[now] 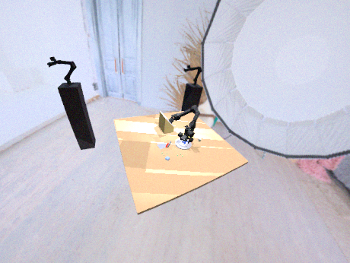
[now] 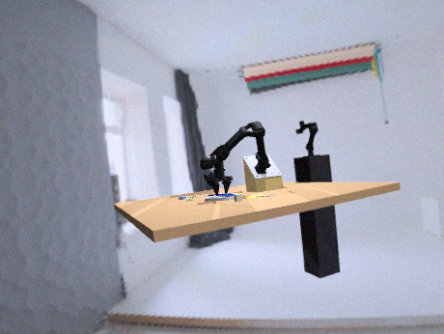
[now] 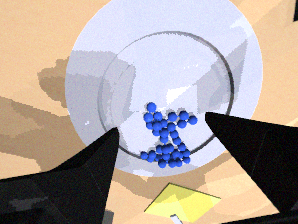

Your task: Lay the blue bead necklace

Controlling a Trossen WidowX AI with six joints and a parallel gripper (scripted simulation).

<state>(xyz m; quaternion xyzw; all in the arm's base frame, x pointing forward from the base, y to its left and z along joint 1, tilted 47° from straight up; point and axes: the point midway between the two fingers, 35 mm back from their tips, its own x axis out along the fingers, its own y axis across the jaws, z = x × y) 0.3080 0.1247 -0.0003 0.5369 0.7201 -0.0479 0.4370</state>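
The round bead board (image 3: 150,60) (image 1: 179,147) is a pale disc with a thin circular groove. The blue bead necklace (image 3: 164,133) (image 1: 184,142) lies bunched on it in the wrist view, in the lower part of the ring. Some of its lower beads lie at or near the groove line, and the upper ones lie inside the circle. My gripper (image 3: 161,123) (image 2: 222,194) is open and empty, just above the board. In the wrist view its fingertips stand left and right of the necklace.
A yellow square (image 3: 187,202) lies just beyond the board's lower edge in the wrist view. On the table (image 1: 163,190) are a red item (image 1: 167,144), a small blue item (image 1: 167,158) and a slanted box (image 1: 166,125). A small grey block (image 2: 237,198) stands beside the board.
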